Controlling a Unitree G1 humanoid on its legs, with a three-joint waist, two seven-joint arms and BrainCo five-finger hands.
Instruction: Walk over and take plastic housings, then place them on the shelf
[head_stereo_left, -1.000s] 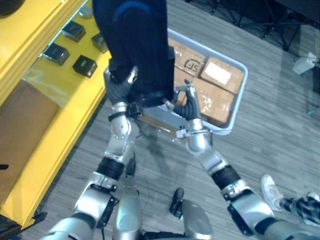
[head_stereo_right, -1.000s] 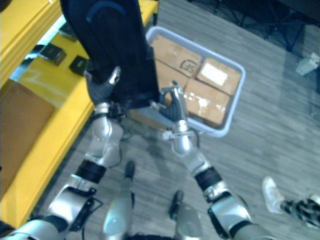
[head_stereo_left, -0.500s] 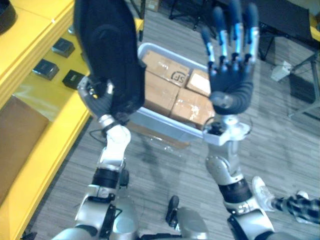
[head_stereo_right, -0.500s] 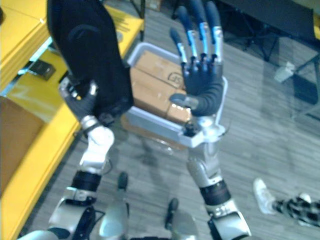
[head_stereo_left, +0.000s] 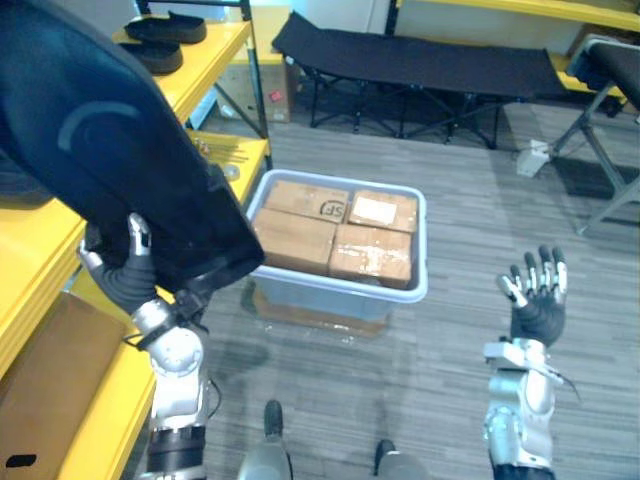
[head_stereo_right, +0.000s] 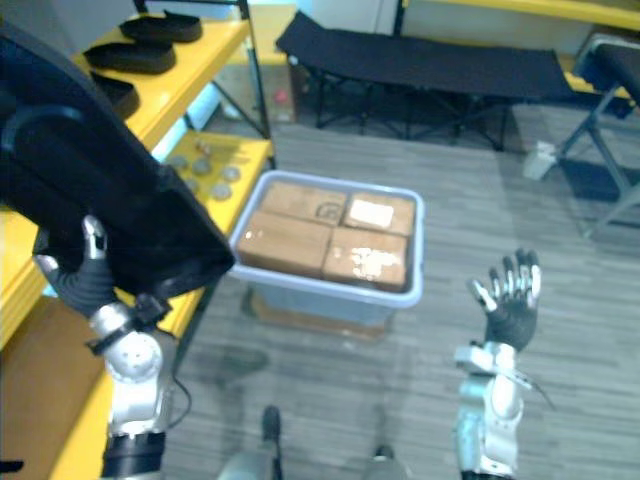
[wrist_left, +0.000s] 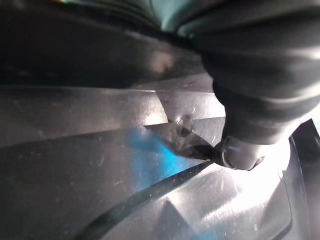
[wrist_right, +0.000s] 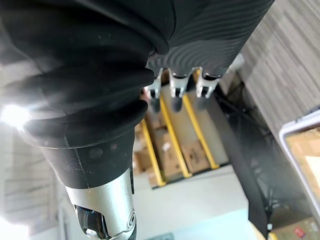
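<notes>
Left eye view has the housing (head_stereo_left: 110, 170), a big dark plastic shell, raised at 10 o'clock in the left hand (head_stereo_left: 122, 272), whose fingers curl round its lower edge from beneath. The left wrist view has that glossy dark surface right against the hand. The shell hangs tilted over the yellow shelf (head_stereo_left: 38, 258) that runs down the 9 o'clock side, and I cannot tell whether it touches any level. The right hand (head_stereo_left: 535, 300), at 4 o'clock, is empty, its fingers spread and pointing up, well apart from everything. At the centre a grey bin (head_stereo_left: 330, 296) packed with cardboard boxes (head_stereo_left: 335, 235) stands on the floor just beside the shelf. Other dark pieces (head_stereo_left: 165, 28), likely more housings, lie on the shelf's upper level at 11 o'clock. From this I judge that the walk and the pick-up are done for this piece and the carry is near its end. What is left is to lower the shell onto a free level, let go and draw the arm back. Its bulk hides the spot beneath it, so the set-down probably needs care.
</notes>
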